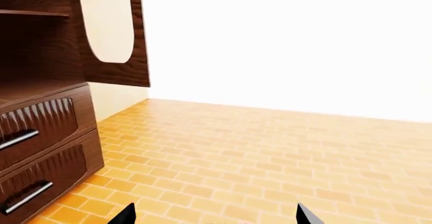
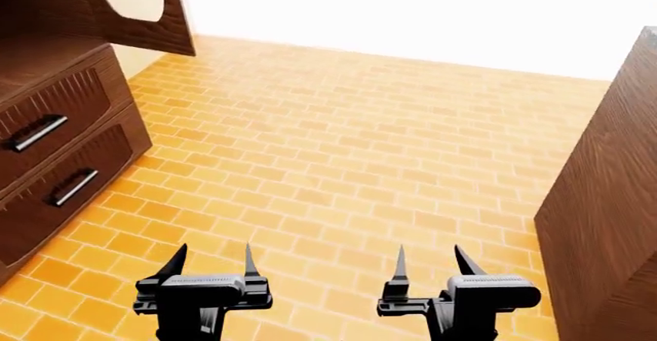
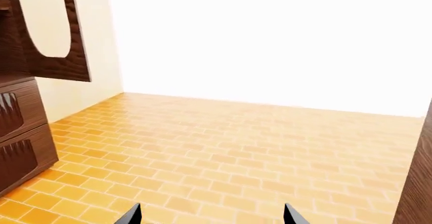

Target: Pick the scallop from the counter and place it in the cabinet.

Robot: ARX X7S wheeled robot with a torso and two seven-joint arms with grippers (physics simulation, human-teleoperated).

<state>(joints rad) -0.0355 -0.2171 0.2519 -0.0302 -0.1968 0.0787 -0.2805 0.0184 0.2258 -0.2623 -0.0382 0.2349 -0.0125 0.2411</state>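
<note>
both black two-fingered hands sit low in the head view, the left hand (image 2: 211, 268) and the right hand (image 2: 429, 268), each spread wide and holding nothing, fingers pointing forward over the orange brick-patterned floor (image 2: 339, 148). they look parked in a neutral ready pose, since nothing to grasp is within reach.

the dark reddish-brown wood-grain cabinet (image 2: 61, 125) fills the left edge of the frame, its two lower drawers with metal bar handles (image 2: 39, 133) facing the robot and a plank shelf above them. the dark brown wood-grain side of the marble-topped table (image 2: 605, 218) rises at the right edge; its top is out of view, so the cream ribbed scallop shell is not visible in any view and presumably lies up there. judging by this, the pick has not begun, and the robot likely needs to turn towards the table first.
</note>
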